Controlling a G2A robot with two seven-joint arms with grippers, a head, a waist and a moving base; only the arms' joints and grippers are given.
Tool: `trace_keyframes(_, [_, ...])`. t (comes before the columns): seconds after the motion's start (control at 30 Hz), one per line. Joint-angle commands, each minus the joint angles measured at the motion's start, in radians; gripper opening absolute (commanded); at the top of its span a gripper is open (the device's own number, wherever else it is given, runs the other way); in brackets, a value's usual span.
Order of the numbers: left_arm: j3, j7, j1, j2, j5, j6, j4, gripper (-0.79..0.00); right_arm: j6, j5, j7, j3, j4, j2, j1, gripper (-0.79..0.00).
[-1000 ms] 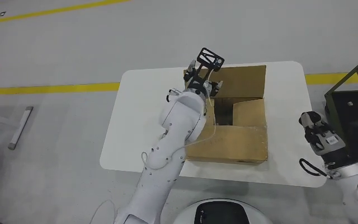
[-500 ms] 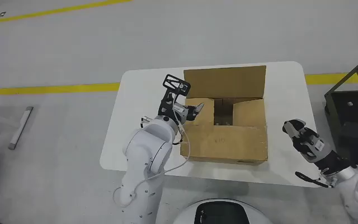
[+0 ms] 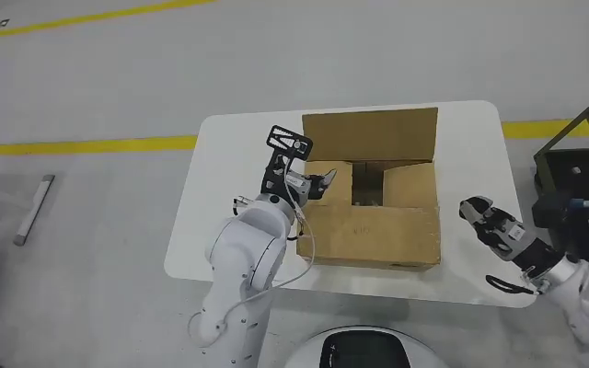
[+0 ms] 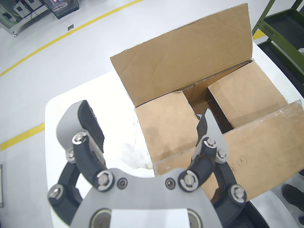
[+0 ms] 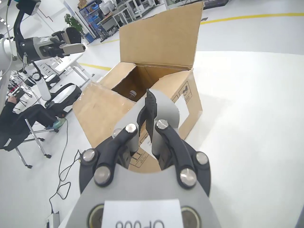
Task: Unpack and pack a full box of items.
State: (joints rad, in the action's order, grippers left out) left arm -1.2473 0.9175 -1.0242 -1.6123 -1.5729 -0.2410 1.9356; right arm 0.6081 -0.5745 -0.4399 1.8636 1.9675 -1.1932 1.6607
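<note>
Box (image 3: 368,235) interior mostly hidden by flaps (image 3: 409,186); left jaws apart, right jaws together

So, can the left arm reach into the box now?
Probably not yet: two side flaps lie folded over the box, leaving only a narrow gap, and the open left gripper hovers at one flap.

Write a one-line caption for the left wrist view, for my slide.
Open left hand at the edge of a cardboard box on a white table, rear flap raised.
</note>
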Motion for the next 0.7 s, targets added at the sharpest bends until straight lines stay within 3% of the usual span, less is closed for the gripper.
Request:
trace_keyframes(0.0, [0.0,0.0,0.0,0.0,0.0,0.0,0.0,0.0,0.011,0.012,-0.019,-0.006,-0.01,0.004,-0.015,-0.6])
trace_keyframes(0.17, [0.0,0.0,0.0,0.0,0.0,0.0,0.0,0.0,0.024,0.021,-0.034,-0.042,-0.031,0.008,-0.037,-0.573])
trace_keyframes(0.3, [0.0,0.0,0.0,0.0,0.0,0.0,0.0,0.0,0.018,0.015,-0.034,-0.069,-0.05,0.011,-0.055,-0.502])
trace_keyframes(0.67, [0.0,0.0,0.0,0.0,0.0,0.0,0.0,0.0,-0.007,-0.017,-0.026,-0.121,-0.07,0.017,-0.077,-0.474])
